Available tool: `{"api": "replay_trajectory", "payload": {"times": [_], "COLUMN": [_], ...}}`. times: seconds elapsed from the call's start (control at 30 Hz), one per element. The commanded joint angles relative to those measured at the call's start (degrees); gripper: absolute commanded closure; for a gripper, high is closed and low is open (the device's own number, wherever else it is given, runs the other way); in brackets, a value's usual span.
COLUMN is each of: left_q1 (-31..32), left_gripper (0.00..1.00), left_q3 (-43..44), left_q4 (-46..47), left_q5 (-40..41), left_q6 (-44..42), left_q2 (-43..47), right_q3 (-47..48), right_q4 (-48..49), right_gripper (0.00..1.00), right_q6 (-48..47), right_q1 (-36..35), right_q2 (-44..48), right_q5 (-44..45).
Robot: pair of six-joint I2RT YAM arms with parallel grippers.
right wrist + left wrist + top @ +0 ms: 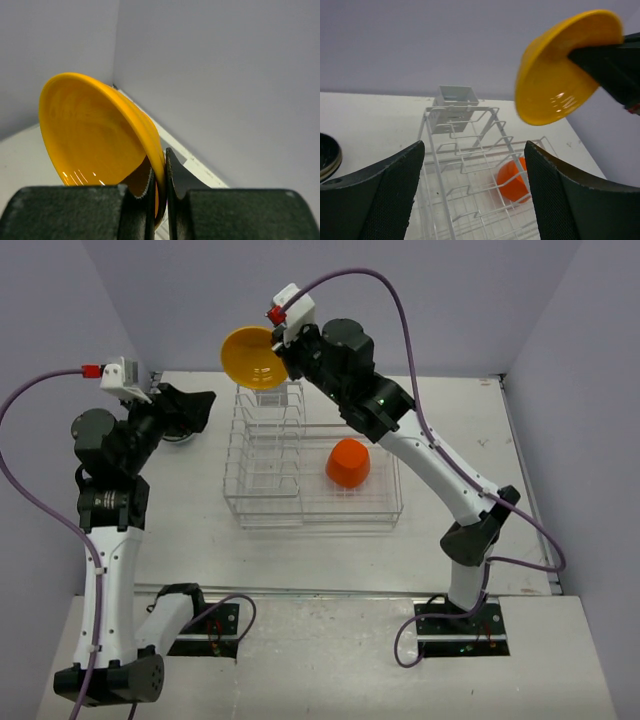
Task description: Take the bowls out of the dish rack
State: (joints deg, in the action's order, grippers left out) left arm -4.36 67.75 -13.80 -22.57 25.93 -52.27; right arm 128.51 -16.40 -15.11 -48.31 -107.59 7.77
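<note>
Right pincer: shut on the rim of the yellow bowl, one finger inside and one outside. The bowl is tilted on edge in the air, above the far end of the tall slotted part of the dish rack.

Left pincer: wide open, holding nothing, at the left of the rack and facing it.

Orange-red bowl: upside down in the rack's low basket, right of the slotted part.

Black bowl: on the white surface left of the rack, only its edge in the left wrist view.

Rack: stands mid-surface, between the two arms.
</note>
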Motion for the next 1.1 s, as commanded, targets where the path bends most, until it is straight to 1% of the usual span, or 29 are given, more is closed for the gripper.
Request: {"api": "replay_trajectory", "payload": {"times": [0.0,0.07,0.23,0.27,0.3,0.7,0.97,1.0,1.03,1.07], "left_q1": [-0.12,-0.12,-0.12,-0.12,-0.12,0.32,1.81,1.99,2.42,2.69], "left_gripper": [0.20,0.20,0.21,0.21,0.21,0.22,0.29,0.32,0.40,0.42], "left_q3": [-2.26,-3.49,-4.55,-5.16,-5.43,-5.43,-7.28,-7.19,-7.01,-6.84], "left_q4": [8.85,10.19,12.22,12.66,15.01,16.70,22.23,22.76,22.94,23.12], "left_q5": [-11.24,-12.76,-15.57,-15.84,-16.10,-17.42,-18.13,-18.56,-18.57,-18.48], "left_q6": [2.18,3.59,4.92,5.53,5.79,5.00,7.38,7.90,7.82,7.99], "left_q2": [1.56,2.26,1.47,1.30,1.21,-3.45,-6.70,-7.57,-7.93,-8.37], "right_q3": [-1.06,-3.69,-6.86,-7.04,-7.04,-6.96,-0.28,0.51,0.78,0.95], "right_q4": [-5.66,-4.87,-4.78,-4.95,-5.21,-6.36,-10.05,-10.31,-10.40,-10.58], "right_gripper": [1.00,1.00,1.00,1.00,1.00,1.00,1.00,1.00,1.00,1.00], "right_q6": [3.77,4.56,7.03,7.38,7.90,8.43,8.17,8.08,8.00,7.99], "right_q1": [0.24,0.24,-0.20,-0.37,-0.46,-3.27,-4.95,-5.12,-5.21,-5.12], "right_q2": [2.90,3.87,5.28,5.55,5.46,6.43,3.71,3.18,3.18,3.09], "right_q5": [-1.53,-1.79,-2.50,-2.50,-2.84,-3.37,-3.99,-3.73,-3.64,-3.64]}}
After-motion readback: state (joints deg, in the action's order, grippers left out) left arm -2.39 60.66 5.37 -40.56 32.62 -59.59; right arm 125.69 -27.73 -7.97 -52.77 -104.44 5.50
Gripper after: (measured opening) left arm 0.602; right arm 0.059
